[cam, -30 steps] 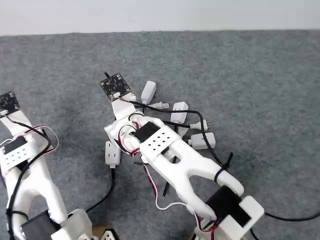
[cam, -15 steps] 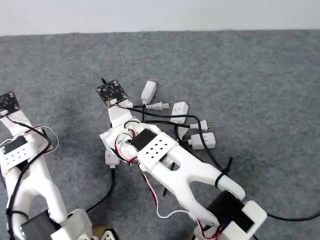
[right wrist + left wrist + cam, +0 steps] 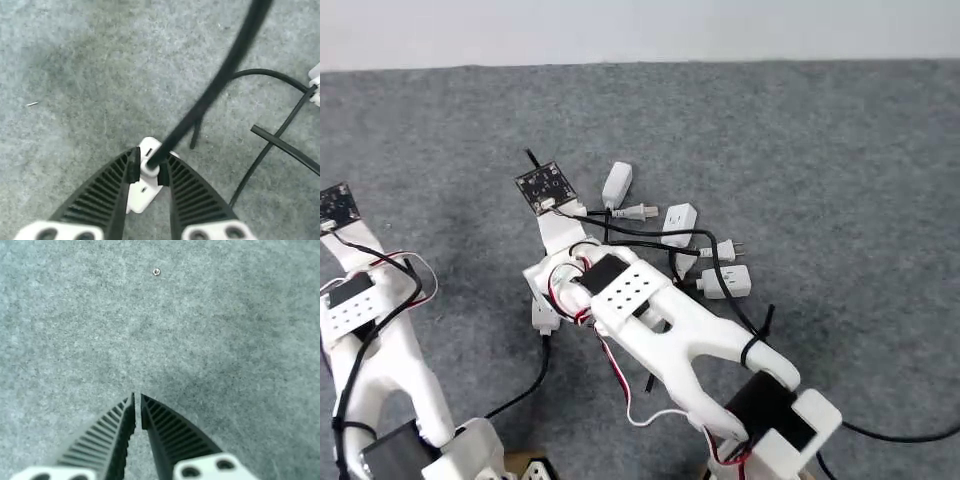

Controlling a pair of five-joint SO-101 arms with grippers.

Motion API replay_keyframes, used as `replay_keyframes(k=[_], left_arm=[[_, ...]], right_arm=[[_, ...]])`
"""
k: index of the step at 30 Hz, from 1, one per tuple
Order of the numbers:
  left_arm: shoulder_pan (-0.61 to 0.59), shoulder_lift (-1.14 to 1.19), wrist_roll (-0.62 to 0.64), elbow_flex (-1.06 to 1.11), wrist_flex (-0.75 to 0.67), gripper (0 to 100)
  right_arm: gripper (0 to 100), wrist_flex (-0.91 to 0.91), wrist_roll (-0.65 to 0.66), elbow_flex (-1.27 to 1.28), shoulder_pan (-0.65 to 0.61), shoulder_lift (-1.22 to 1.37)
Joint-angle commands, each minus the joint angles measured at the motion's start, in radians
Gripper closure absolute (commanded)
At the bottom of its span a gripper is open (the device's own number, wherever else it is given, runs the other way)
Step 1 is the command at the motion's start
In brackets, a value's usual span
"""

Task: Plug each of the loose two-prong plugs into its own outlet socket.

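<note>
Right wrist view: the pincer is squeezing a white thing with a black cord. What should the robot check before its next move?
1. Grip: ok. The right pincer is shut on the white corded plug.
2. Prongs on the held plug: cannot tell.
3. Cables out of the way: not ok. In the high view, black cables run across the loose pieces.
4. A loose plug nearby: ok. A two-prong plug lies beside a white square block.
5. Left pincer out of the way: ok. It is shut over bare carpet.
</note>
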Motion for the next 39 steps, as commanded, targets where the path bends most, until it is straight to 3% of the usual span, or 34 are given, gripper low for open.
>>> replay_keyframes(k=[1,15,20,26,34,39], left_arm=[[0.0,-0.005,0.009,-0.042,-0.025,98],[0.02,-0.003,-0.026,-0.042,-0.003,98],[0.124,0.078,-0.127,-0.079,0.089,98],[0.118,0.336,-0.153,-0.312,0.232,99],[0.109,0.4,-0.167,-0.387,0.284,99],[0.109,0.393,-0.167,-0.372,0.281,99]], right_arm=[[99.0,-0.004,0.015,-0.04,0.015,0.004],[99.0,-0.033,0.038,-0.055,0.015,-0.059],[99.0,0.101,0.094,-0.057,0.008,-0.148],[99.0,0.401,0.121,-0.023,0.093,-0.24],[98.3,0.283,0.155,0.101,0.182,-0.142],[84.3,0.272,0.158,0.063,0.183,-0.025]])
